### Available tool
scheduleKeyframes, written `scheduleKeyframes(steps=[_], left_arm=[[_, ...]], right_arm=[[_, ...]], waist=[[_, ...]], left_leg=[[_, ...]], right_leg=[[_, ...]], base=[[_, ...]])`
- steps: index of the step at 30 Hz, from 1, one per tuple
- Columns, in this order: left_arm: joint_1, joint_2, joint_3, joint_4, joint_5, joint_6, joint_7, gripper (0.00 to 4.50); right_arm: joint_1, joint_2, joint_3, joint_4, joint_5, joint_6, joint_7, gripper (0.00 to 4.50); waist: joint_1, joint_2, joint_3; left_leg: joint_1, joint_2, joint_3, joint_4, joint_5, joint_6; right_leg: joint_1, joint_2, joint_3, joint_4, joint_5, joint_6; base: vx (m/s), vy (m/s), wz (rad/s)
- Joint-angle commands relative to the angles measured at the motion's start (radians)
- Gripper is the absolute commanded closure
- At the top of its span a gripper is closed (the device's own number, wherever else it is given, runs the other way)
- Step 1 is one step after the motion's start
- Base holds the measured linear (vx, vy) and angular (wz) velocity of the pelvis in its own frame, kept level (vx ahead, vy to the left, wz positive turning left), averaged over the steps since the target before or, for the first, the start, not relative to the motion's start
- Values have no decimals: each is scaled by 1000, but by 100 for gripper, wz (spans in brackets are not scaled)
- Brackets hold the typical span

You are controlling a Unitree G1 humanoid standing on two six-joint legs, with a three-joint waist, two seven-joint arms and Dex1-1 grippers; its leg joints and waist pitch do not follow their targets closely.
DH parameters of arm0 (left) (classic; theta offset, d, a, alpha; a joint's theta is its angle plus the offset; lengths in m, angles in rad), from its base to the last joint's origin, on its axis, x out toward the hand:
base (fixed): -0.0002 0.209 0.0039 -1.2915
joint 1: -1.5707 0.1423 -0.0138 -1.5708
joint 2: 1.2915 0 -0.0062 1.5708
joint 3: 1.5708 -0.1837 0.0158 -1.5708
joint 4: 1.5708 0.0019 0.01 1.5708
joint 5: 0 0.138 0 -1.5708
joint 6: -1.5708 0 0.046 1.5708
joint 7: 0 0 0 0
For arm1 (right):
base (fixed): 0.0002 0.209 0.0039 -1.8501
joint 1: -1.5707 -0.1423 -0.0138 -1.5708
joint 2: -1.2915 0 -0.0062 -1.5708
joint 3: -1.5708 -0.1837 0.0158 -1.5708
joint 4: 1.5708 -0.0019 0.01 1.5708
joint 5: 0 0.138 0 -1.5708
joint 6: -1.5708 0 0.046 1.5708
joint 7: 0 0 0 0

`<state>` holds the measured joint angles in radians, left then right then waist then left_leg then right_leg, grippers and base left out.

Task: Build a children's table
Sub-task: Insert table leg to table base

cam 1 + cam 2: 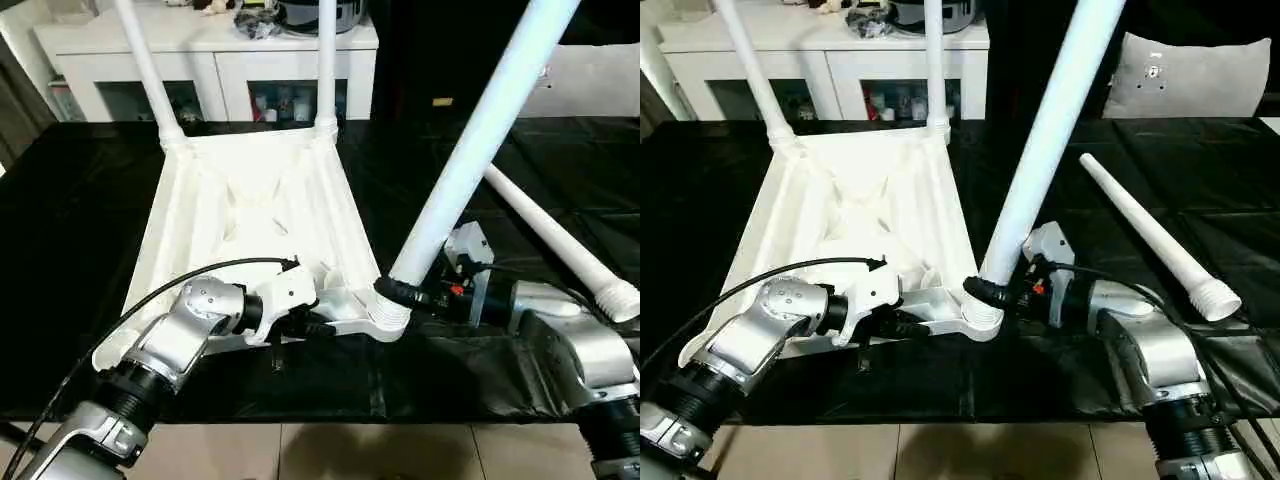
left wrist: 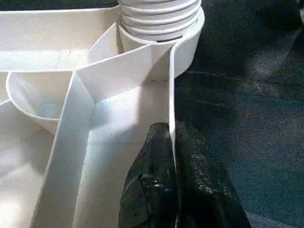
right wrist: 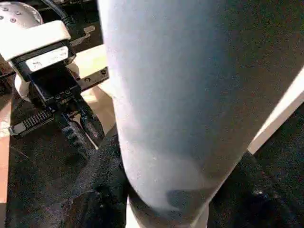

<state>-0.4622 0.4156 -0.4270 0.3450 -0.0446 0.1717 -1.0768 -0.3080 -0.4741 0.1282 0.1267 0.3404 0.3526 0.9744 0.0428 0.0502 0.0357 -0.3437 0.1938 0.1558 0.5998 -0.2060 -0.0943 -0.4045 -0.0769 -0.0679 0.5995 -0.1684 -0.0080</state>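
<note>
The children's table top (image 1: pixel 255 215) lies underside-up at the centre of the black table (image 1: pixel 80 250). Two legs stand in its sockets at eleven and twelve o'clock. A third leg (image 1: pixel 480 140) sits tilted in the five o'clock corner socket (image 1: pixel 385 315); the right gripper (image 1: pixel 400 292) is clamped around its base. The left gripper (image 1: pixel 318 326) pinches the top's near rim, jaws together. The fourth leg (image 1: pixel 1155 240) lies loose at three o'clock, and the seven o'clock corner apparently awaits it. Behind, a white cabinet (image 1: pixel 215 60) holds small items behind glass.

Both silver forearms reach inward, low; left claw (image 1: pixel 318 327) pinched tight on the table rim (image 2: pixel 172 118), right claw (image 1: pixel 985 291) clasped around a leg (image 1: pixel 1040 160)
</note>
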Motion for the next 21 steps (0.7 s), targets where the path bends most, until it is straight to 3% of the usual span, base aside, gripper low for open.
scheduleKeyframes(steps=[1, 5, 7, 8, 10, 11, 13, 14, 21], left_arm=[[2, 11, 7, -1, 17, -3, -1, 450], [-7, 12, 6, 5, 19, -7, -7, 450], [-9, 13, 6, 6, 20, -8, -8, 450], [-13, 13, 6, 10, 21, -10, -10, 450], [-25, 15, 8, 21, 24, -15, -12, 450], [-30, 16, 10, 25, 25, -17, -12, 450], [-33, 17, 12, 29, 25, -17, -11, 450], [-38, 18, 15, 36, 26, -19, -9, 450], [-51, 28, 27, 60, 31, -19, -4, 450]], right_arm=[[18, -16, 86, 96, -136, 13, -34, 263], [-24, -18, 126, 140, -166, 7, -9, 263], [-31, -18, 133, 146, -167, 6, -4, 263], [-40, -20, 145, 152, -170, 7, 5, 263], [-59, -21, 169, 168, -178, 6, 25, 263], [-64, -19, 174, 173, -180, 5, 29, 263], [-67, -17, 175, 177, -181, 5, 31, 263], [-68, -16, 176, 180, -182, 4, 33, 263], [-59, -11, 169, 190, -179, -7, 20, 263]], waist=[[-1, -3, -40], [-13, 1, -36], [-18, -2, -36], [-19, -10, -36], [-21, -6, -37], [-23, -13, -37], [-23, -9, -37], [-25, -12, -36], [-27, -13, -36]], left_leg=[[-10, 17, -3, -84, -316, 39], [-6, 13, -10, -85, -369, 33], [0, 12, -11, -84, -390, 33], [-2, 14, -11, -85, -390, 36], [-6, 15, -14, -89, -392, 38], [-3, 16, -13, -89, -400, 38], [-3, 17, -13, -90, -404, 38], [-2, 16, -12, -89, -409, 39], [-1, 15, -14, -90, -421, 39]], right_leg=[[46, -51, 32, -99, -484, -133], [43, -53, 25, -111, -592, -93], [37, -52, 23, -118, -620, -79], [38, -52, 25, -120, -614, -79], [40, -52, 24, -115, -597, -84], [38, -52, 25, -117, -591, -88], [37, -54, 26, -115, -588, -93], [36, -53, 26, -117, -594, -90], [33, -55, 24, -123, -631, -75]], base=[[0, 0, 0], [0, 0, 0], [0, 0, 0], [0, 0, 0], [0, 0, 0], [0, 0, 0], [0, 0, 0], [0, 0, 0], [0, 0, 0]])
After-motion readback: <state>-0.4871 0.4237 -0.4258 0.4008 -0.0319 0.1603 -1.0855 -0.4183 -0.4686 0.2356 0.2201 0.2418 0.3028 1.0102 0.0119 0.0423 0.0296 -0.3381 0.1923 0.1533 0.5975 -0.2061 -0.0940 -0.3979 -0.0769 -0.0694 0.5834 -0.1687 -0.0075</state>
